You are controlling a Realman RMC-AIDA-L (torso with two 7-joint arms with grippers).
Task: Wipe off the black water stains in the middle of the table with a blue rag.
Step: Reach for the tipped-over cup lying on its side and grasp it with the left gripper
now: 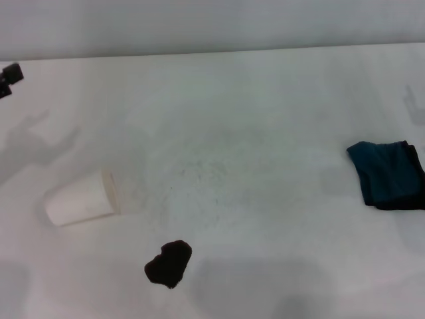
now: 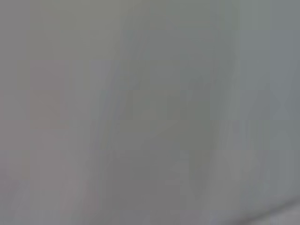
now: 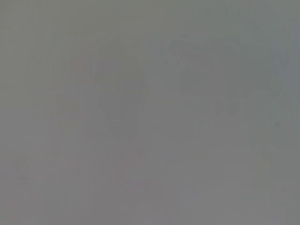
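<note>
Blue rag (image 1: 388, 174) lies far from left gripper (image 1: 9, 78).

- Only a small piece of the robot's body showed in the head view: a black, blocky part of the left arm (image 1: 9, 78) at the far left edge.
- It looked matte black, angular and made of two or three chunky segments.
- No cables, screws or markings could be made out on it.
- Whether that part was the gripper itself could not be told.
- The left wrist view and the right wrist view showed only a plain grey blur, with no part of either arm discernible.
</note>
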